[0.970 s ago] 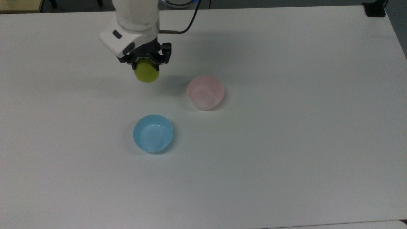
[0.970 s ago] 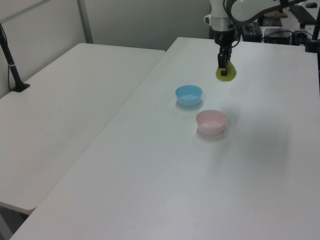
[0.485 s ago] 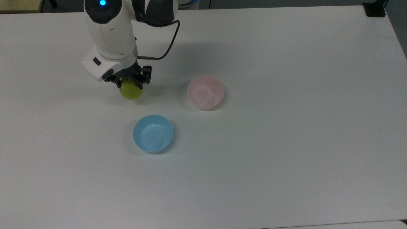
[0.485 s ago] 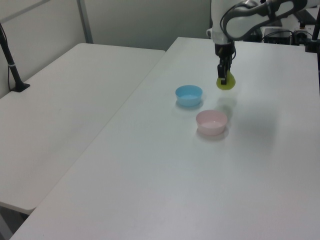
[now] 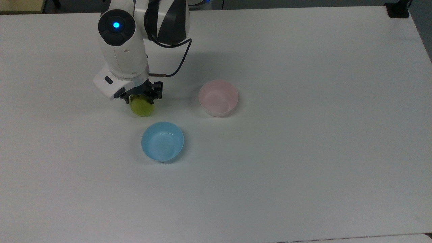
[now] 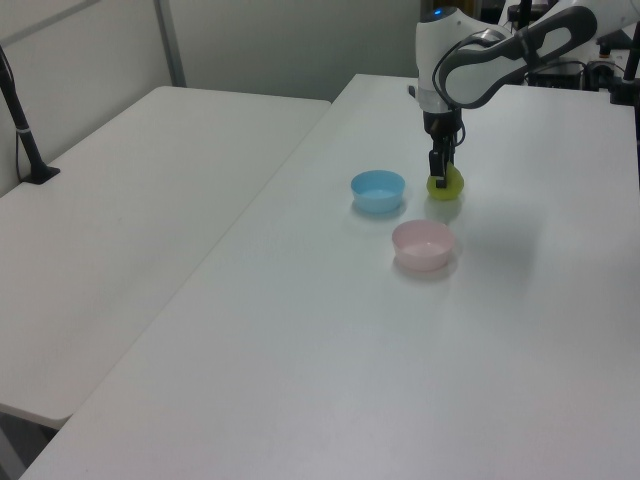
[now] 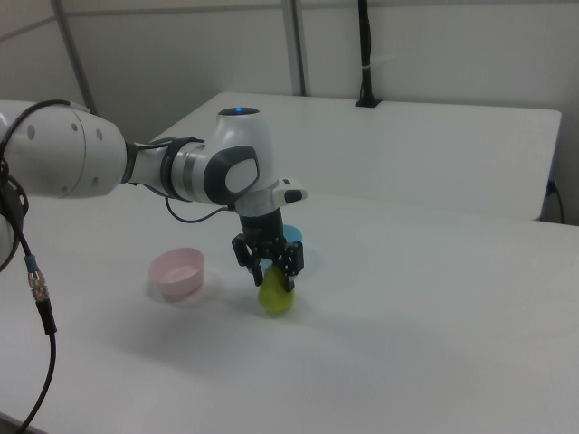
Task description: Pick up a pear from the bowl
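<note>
The gripper [image 5: 143,97] is opening to let go of the pear [image 5: 142,107], its 2 fingers around the upper part of the fruit while the rounded bottom sits at or just above the white table [image 5: 303,152]; I cannot tell from here whether it touches. Taking the pink bowl [image 5: 218,98] as the marker, the pear is well out of it, off toward the top view's left, and the bowl stands bare. The blue bowl [image 5: 162,141] sits near the pink one, just below the pear in the top view.

The worry, to my eye, is the release. As the smooth round fruit is let go on the flat table, it may roll, perhaps into the blue bowl's wall.
</note>
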Motion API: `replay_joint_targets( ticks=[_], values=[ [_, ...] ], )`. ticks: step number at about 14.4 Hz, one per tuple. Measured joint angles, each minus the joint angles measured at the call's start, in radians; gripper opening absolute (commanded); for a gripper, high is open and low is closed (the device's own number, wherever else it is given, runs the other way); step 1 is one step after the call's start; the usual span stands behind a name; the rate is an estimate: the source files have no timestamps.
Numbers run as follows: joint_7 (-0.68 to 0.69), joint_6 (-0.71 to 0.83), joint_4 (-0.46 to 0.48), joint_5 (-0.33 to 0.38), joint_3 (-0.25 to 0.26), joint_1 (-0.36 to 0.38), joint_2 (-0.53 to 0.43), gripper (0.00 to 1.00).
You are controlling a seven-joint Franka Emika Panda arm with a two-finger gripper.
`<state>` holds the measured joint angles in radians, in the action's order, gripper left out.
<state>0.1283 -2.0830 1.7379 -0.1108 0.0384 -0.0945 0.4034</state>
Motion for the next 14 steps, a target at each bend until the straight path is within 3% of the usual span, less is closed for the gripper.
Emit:
replay_joint_targets(
  ticks=[2,5,10,14],
  values=[
    [0.0,0.011,-0.009,0.0,0.0,0.001,-0.027,1.0],
    [-0.001,0.119,-0.02,0.0,-0.012,0.013,-0.139,1.0],
    [-0.118,0.271,-0.031,0.0,-0.017,0.119,-0.323,1.0],
    [-0.157,0.353,-0.031,0.066,-0.016,0.162,-0.421,1.0]
  ],
)
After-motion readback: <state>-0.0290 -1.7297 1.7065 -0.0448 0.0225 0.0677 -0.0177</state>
